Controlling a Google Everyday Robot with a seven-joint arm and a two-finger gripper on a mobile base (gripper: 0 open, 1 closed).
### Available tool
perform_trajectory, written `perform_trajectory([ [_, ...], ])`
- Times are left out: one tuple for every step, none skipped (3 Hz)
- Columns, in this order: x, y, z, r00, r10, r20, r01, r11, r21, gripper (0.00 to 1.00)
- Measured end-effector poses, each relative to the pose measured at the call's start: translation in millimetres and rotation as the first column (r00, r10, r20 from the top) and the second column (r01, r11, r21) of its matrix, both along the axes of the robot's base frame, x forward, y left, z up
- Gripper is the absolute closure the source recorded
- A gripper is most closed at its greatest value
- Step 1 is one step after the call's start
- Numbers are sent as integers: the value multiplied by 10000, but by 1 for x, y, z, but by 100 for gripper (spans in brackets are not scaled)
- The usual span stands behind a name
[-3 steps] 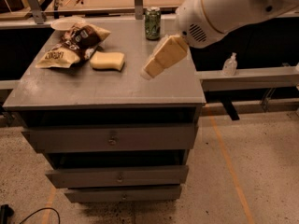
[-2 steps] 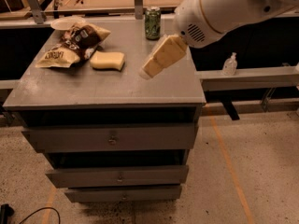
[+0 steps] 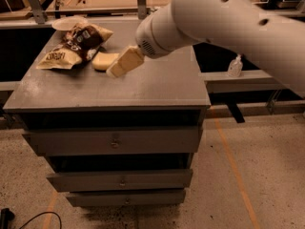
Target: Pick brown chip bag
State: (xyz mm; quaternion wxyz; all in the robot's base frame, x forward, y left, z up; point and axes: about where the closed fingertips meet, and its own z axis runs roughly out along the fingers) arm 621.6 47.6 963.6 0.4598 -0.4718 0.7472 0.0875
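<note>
1. Nearest the camera, the drawer cabinet (image 3: 114,140) is seen. Its grey top carries everything, and nothing is lifted from it yet.
2. Over the middle of that top the gripper (image 3: 125,62) is held low. Nothing is judged to be in its grasp, and whether it is spread or pressed together cannot be told.
3. Just past its tip lies the sponge (image 3: 104,61), which is not the target.
4. Farthest, at the back corner on the view's left, the brown chip bag (image 3: 76,44) is seen lying flat and untouched. The reach, the grasp and the lift are all left.

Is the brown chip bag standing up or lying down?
Lying down: the brown chip bag rests flat on the cabinet top beside the sponge. The gripper hangs by the sponge, clear of the bag.
</note>
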Motion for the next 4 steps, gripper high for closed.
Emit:
perform_trajectory([
  [48, 42, -45, 9996, -176, -214, 177, 9998, 69, 0],
  [84, 73, -80, 9969, -651, -445, 622, 9960, -641, 0],
  [86, 98, -79, 9970, -694, -342, 670, 9954, -682, 0],
  [85, 103, -77, 9993, -240, -293, 235, 9996, -171, 0],
])
